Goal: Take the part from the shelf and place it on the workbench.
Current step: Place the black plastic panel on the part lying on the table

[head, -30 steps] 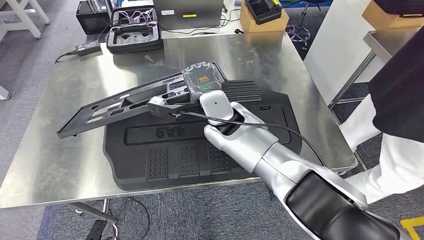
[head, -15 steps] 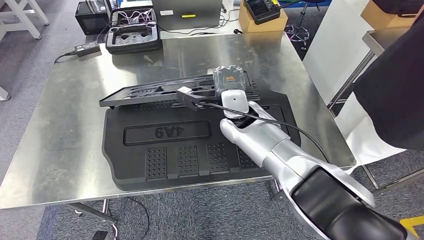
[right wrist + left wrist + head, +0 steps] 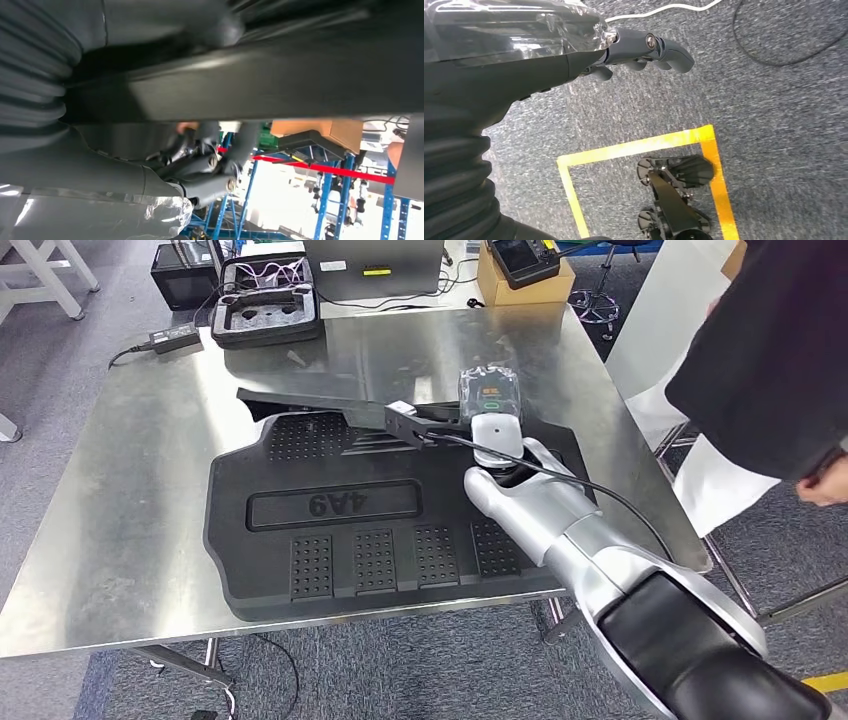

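My right hand, wrapped in clear plastic, grips one end of a long, flat black part. That part reaches left from the hand and is tilted on edge over the far side of a large black moulded panel marked 9A4, which lies flat on the steel workbench. In the right wrist view the long part crosses the picture close above the fingers. My left hand hangs over grey carpet with its fingers loosely apart, holding nothing.
A black foam case, a power adapter, a grey box and a cardboard box stand along the far edge. A person in a dark sleeve stands close at the right, one hand beside the bench.
My right hand has carried the long part to the right and farther back, turning it from flat to nearly on edge. The person at the right has leaned in.
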### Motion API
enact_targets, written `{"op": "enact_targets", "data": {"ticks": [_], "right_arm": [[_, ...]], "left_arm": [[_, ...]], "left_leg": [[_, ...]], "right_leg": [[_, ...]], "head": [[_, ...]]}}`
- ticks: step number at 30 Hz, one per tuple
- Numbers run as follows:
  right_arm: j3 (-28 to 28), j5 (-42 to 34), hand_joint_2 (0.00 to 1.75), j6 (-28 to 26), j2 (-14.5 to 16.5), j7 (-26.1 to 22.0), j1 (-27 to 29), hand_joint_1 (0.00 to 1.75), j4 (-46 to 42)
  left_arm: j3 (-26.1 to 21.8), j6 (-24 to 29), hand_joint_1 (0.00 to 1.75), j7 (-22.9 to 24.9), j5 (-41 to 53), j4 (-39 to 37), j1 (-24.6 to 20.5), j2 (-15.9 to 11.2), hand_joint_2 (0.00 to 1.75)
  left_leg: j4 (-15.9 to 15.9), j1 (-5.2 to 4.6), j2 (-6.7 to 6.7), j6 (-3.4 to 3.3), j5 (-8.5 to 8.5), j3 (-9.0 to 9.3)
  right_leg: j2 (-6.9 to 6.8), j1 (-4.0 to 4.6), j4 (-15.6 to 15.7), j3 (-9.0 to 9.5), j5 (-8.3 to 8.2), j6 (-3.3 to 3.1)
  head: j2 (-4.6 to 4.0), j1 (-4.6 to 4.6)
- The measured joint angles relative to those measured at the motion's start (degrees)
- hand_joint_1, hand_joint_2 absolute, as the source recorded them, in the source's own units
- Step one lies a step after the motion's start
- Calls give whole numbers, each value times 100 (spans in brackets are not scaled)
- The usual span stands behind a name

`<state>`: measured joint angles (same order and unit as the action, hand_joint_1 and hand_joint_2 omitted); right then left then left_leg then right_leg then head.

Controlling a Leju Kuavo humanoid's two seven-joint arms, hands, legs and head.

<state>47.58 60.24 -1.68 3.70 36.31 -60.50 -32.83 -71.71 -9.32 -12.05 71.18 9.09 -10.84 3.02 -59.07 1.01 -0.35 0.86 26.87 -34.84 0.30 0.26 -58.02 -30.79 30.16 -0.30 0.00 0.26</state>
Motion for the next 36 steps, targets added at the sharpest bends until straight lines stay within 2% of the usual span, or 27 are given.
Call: {"op": "enact_targets", "data": {"ticks": [8,12,19,22,26,31,36], "right_arm": [[-53,23,0,-19,-15,-1,10,0,1],[-100,31,0,-19,-20,-1,11,0,0],[-176,64,0,-28,-23,-16,26,0,-26],[-222,125,0,-114,-64,-82,180,0,-288],[-368,291,0,-27,-281,-74,789,0,-1341],[-587,420,0,90,-733,67,1686,0,-2973],[-1067,545,0,-438,-1269,214,2633,0,-4758]], "left_arm": [[0,11,0,-14,-21,0,-4,5,175],[0,16,0,-20,-31,0,-8,7,0],[-1,103,0,-74,-139,0,-7,7,0],[-9,139,0,-155,-231,0,1,7,0],[-37,169,0,-275,-363,0,76,7,0],[-75,221,0,-382,-482,0,237,6,0],[-164,228,0,-491,-502,0,337,4,0]], "left_leg": [[2,0,1,0,0,3],[2,-1,1,0,0,6],[2,-1,0,0,0,9],[2,0,1,0,0,12],[2,1,-2,-1,3,20],[3,0,-1,-1,10,28],[4,-1,-2,-2,16,39]], "right_leg": [[0,0,0,2,0,0],[0,0,0,4,0,0],[0,0,0,8,0,0],[0,0,0,10,0,0],[-1,0,2,18,4,0],[-2,-7,6,22,8,1],[-2,-12,11,30,11,4]], "head": [[0,2],[-1,1],[0,4],[0,4],[0,-2],[0,-2],[0,-3]]}}
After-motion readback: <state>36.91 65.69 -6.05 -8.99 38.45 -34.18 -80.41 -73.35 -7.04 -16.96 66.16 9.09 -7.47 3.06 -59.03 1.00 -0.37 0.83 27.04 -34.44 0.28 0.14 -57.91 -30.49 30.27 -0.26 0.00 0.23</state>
